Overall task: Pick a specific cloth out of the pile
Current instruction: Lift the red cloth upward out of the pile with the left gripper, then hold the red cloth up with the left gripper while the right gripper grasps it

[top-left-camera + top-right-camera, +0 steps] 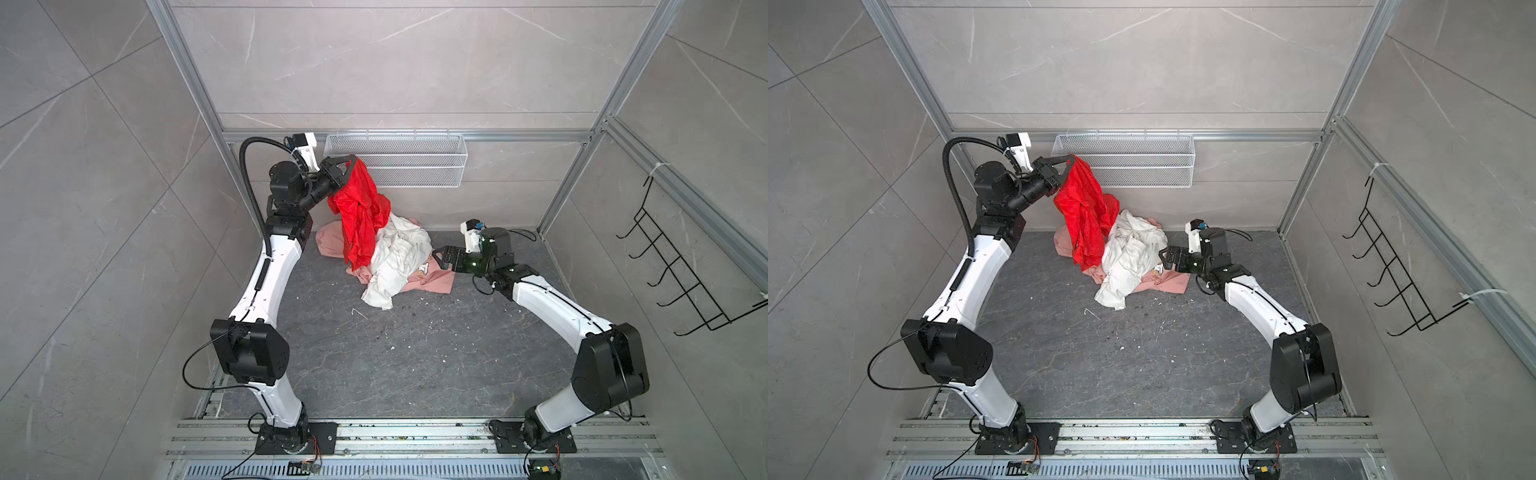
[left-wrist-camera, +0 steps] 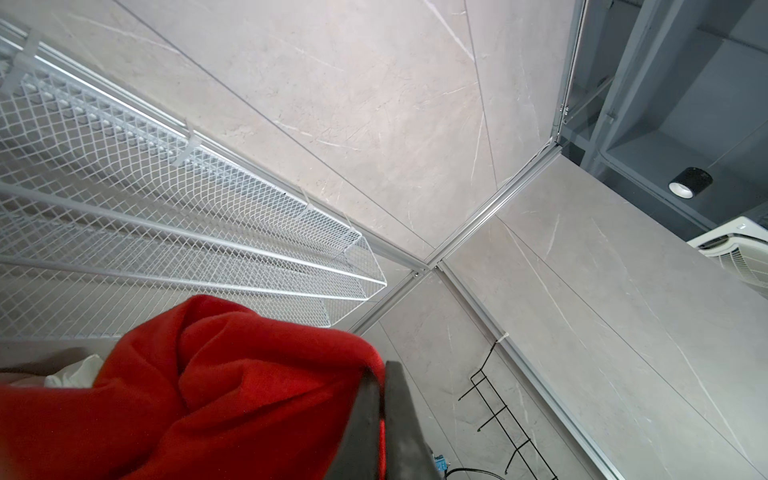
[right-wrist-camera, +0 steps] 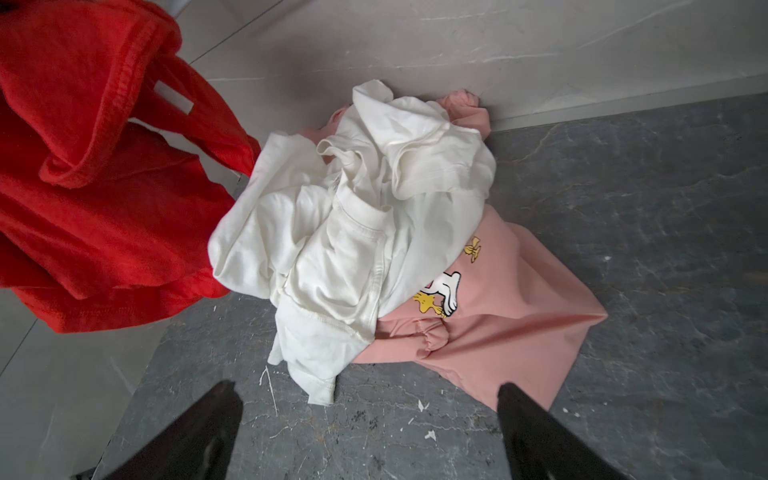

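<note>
Right gripper (image 3: pixel 365 386), jaws wide apart and empty, hovers low at right of centre, just beside the pile (image 1: pixel 399 262). Left gripper (image 1: pixel 352 161), jaws clamped together on the cloth (image 1: pixel 360 212), holds it raised at upper centre, near the mesh basket (image 1: pixel 415 166); the red fabric hangs down over the pile's left side.

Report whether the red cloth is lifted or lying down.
Lifted: the red cloth hangs bunched from the shut left gripper.
</note>
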`<state>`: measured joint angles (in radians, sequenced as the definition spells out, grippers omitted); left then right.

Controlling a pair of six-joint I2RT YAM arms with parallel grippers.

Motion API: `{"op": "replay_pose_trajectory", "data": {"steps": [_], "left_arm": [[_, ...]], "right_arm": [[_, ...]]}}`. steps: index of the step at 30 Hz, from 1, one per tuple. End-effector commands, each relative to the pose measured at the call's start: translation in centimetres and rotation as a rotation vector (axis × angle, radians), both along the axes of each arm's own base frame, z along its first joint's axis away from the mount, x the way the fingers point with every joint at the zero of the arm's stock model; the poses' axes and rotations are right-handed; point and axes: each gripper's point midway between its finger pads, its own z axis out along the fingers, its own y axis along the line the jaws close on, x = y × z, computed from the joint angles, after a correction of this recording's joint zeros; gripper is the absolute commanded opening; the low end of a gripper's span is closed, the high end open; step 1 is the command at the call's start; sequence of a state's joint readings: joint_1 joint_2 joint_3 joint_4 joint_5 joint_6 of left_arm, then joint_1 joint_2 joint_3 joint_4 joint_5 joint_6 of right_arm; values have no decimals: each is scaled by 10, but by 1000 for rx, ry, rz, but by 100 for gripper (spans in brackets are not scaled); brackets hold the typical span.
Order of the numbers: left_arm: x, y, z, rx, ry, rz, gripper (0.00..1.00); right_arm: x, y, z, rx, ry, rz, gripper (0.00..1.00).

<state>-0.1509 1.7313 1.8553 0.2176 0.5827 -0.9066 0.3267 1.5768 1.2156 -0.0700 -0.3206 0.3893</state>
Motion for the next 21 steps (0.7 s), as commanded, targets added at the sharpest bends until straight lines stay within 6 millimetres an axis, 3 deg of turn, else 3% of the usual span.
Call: {"op": "replay_pose_trajectory", "data": {"steps": [1, 8, 21], "left_arm": [[-61, 6, 81, -20, -257, -12, 0], [-78, 6, 87, -37, -282, -41, 0], [-107, 1, 64, -19, -250, -110, 0]], "right_arm": [[-8, 14, 44, 31, -122, 76, 97], [-27, 34, 64, 68, -166, 182, 97], [-57, 53, 101, 143, -202, 305, 96]]}}
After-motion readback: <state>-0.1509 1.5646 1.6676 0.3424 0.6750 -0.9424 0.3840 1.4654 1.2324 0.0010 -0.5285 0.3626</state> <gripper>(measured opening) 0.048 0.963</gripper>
